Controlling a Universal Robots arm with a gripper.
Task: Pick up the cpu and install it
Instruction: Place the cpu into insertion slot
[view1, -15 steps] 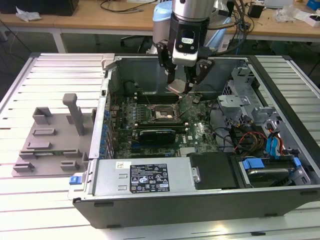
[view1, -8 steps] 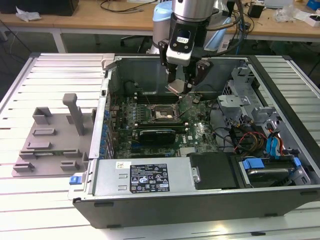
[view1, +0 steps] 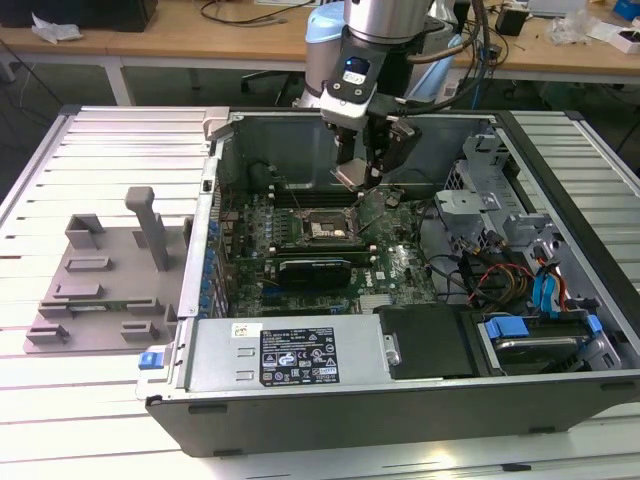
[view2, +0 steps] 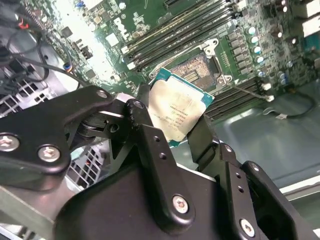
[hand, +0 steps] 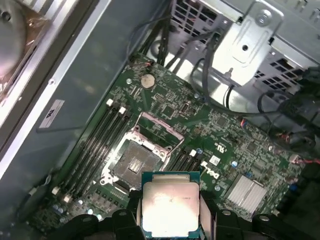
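In the exterior view, the gripper (view1: 360, 178) is hanging inside the open computer case (view1: 560, 400), low over the motherboard (view1: 400, 270). It's carrying the cpu (view1: 350, 177) at a tilt, just above and beside the socket (view1: 325, 228). The grey tray (view1: 100, 280) is sitting well apart on the slatted table (view1: 120, 150), off at the exterior view's left.

In the second wrist view, the black fingers (view2: 145, 125) are pinching the cpu (view2: 177, 107) by two opposite edges, closed to its width, silvery top showing.

In the first wrist view, the cpu (hand: 171, 205) is hovering clear of the socket (hand: 135, 162), whose contacts are lying uncovered.
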